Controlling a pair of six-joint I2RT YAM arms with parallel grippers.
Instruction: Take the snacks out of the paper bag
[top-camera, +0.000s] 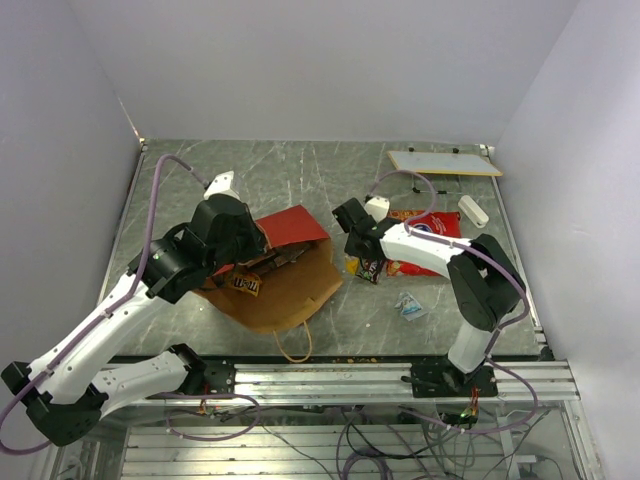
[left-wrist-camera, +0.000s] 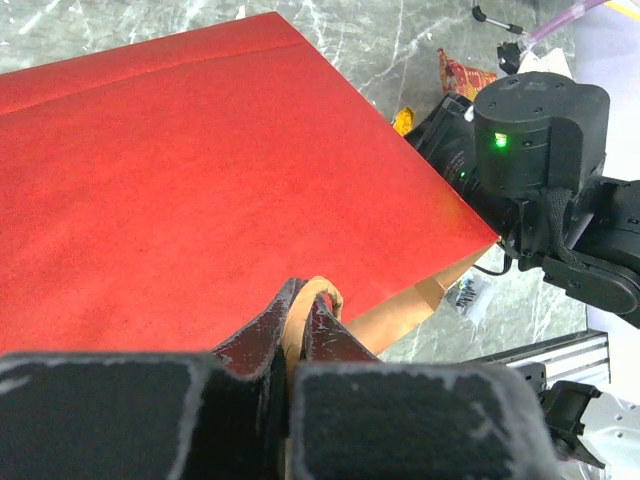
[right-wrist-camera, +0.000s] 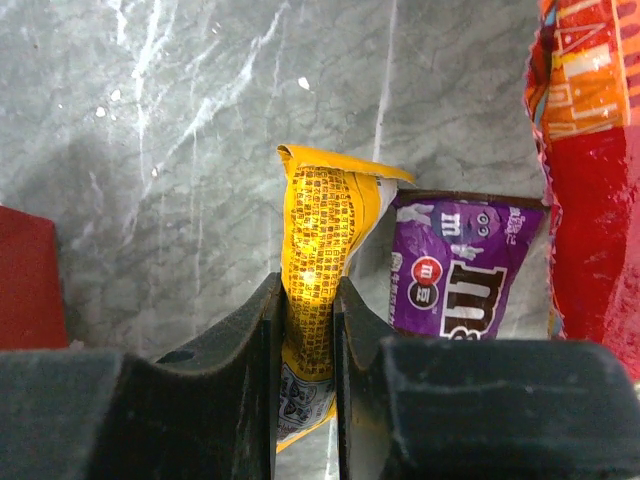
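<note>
Quick count: one paper bag (left-wrist-camera: 200, 180) lying on the table (top-camera: 300, 170), with the left end effector (left-wrist-camera: 303, 300) pressed together on one tan handle (left-wrist-camera: 318, 290). The right end effector (right-wrist-camera: 305, 290) is pinching one yellow packet (right-wrist-camera: 318, 210). One purple packet (right-wrist-camera: 470, 270) sits just beside it and one big red packet (right-wrist-camera: 590, 200) is further right. One silvery wrapper (top-camera: 410, 305) lies back toward that arm's base, and one brown packet (top-camera: 247, 284) sits in the bag's mouth below the left end effector.
</note>
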